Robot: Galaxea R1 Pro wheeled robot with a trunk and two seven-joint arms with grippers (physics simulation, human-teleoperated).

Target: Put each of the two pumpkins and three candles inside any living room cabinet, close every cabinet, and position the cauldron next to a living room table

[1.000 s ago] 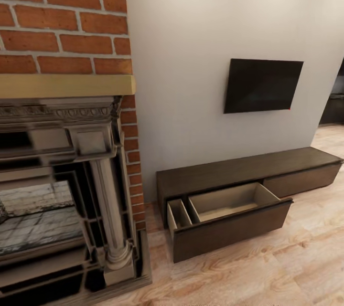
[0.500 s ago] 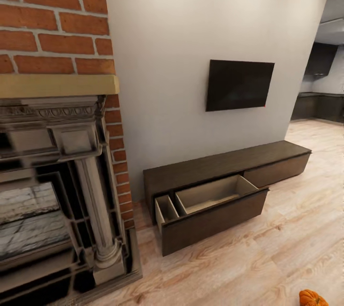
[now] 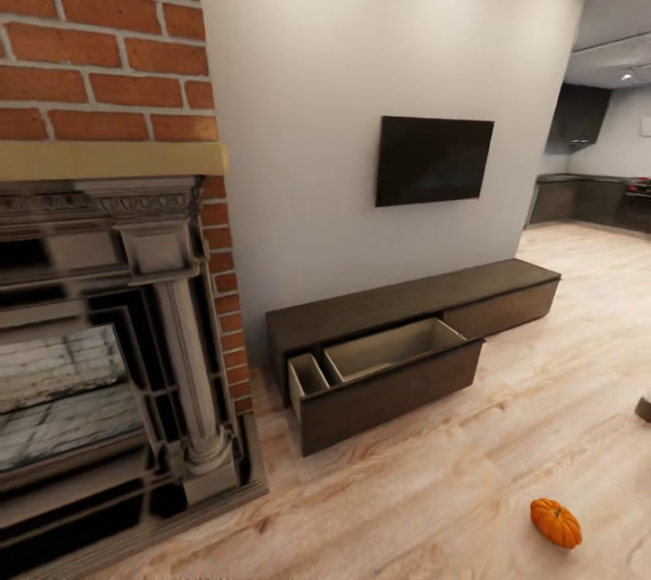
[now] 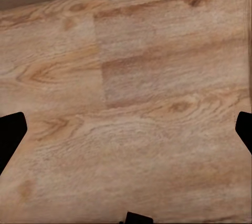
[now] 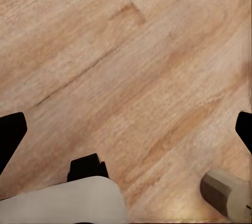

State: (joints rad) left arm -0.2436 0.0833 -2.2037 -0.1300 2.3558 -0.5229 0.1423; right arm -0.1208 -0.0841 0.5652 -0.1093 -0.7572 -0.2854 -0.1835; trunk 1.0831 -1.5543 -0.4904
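One small orange ribbed pumpkin [image 3: 555,522] lies on the light wood plank floor [image 3: 470,489], well apart from the long dark-brown wood cabinet [image 3: 407,340].
That cabinet's wide drawer [image 3: 389,372] stands pulled out with its tan interior bare, under the wall-mounted black TV [image 3: 434,159] and beside the red brick fireplace [image 3: 99,245]. Both wrist views look down on floor planks; the left gripper [image 4: 126,137] and right gripper [image 5: 126,137] each show jaws spread wide, holding nothing. I judge the pumpkin light, stiff and smooth-skinned, apt to roll; gripping across its ribbed belly, from above, looks safer than pinching the short stem.
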